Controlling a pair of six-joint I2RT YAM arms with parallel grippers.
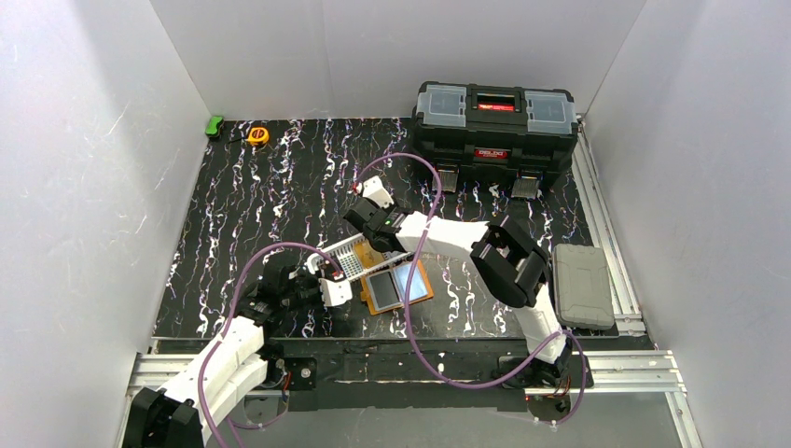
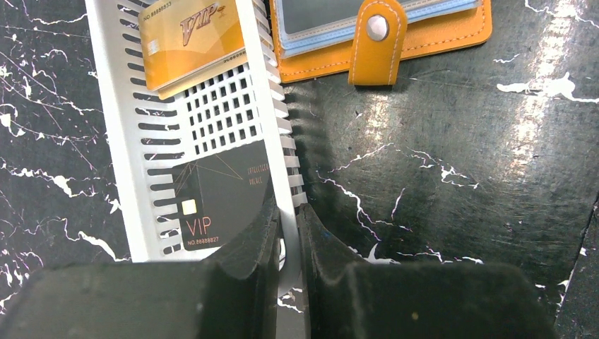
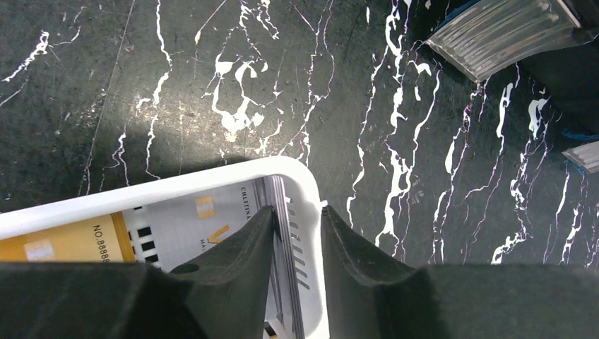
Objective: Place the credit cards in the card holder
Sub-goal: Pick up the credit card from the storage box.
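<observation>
The left gripper is seen at the bottom centre of the left wrist view. Its jaws are pressed together on the right wall of the white basket, and this thin wall is pinched between them.

In the right wrist view the right gripper is placed over another wall of the basket, near a rounded corner. One finger is inside the basket and the other is outside. The jaws are held apart by the wall and by some thin edges standing against it. Whether they really press on them cannot be told.

Several credit cards are lying inside the basket. A black card with "VIP" printed on it is found just beside the left gripper, at the lower part of the frame. A gold card is lying at the upper left, on top of another card. A whitish card is seen just beside the inner finger of the right gripper.

The card holder is lying open on the table, touching or almost touching the right side of the basket. Its grey-blue pockets are turned upward and its snap tab is pointing down in the frame.

In the top view a black toolbox is standing at the upper right, and a grey case is placed at the right edge.
</observation>
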